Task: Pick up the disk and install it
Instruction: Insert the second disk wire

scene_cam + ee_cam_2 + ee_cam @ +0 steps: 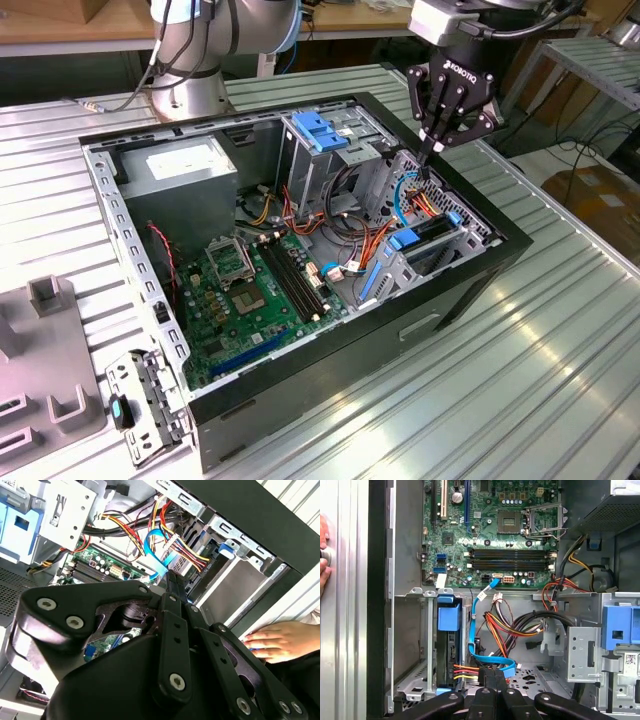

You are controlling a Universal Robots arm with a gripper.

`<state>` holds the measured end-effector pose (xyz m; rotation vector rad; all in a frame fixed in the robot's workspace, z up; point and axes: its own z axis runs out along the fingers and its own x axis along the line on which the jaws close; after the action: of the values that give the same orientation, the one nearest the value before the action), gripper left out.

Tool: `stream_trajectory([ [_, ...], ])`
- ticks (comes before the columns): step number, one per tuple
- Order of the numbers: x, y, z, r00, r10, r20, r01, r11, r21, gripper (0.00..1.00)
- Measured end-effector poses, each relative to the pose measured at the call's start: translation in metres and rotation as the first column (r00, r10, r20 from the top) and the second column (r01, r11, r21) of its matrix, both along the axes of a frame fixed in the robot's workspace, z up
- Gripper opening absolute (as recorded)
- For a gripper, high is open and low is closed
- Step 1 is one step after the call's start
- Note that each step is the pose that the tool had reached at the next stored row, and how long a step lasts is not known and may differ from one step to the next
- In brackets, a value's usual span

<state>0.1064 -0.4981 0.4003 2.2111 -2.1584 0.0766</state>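
The disk (428, 232) stands on edge in the drive cage at the case's side on the exterior view's right. It looks like a dark slab between blue rails (449, 617). In the first wrist view the disk (447, 652) has red, yellow and black wires running to its end. My gripper (430, 152) hangs just above that cage with its fingers pinched together, shut, and nothing visible between them. In the first wrist view the gripper (492, 676) sits beside the wire bundle and a blue flat cable (492, 657). The second wrist view has the gripper (172, 577) pointing at the same cables.
The open black case (470, 290) lies on a ribbed metal table. Inside are a grey power-supply box (185, 170), a motherboard (250, 290) and a metal cage with a blue latch (320, 130). A person's hand (280, 640) rests outside the case wall. A loose bracket (140, 405) lies nearby.
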Motion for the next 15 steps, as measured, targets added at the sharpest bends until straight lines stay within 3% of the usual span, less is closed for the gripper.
stream_trajectory([
  [15, 0.0, 0.0, 0.0, 1.0, 0.0, 0.0, 0.0, 1.0, -0.0003, 0.11],
])
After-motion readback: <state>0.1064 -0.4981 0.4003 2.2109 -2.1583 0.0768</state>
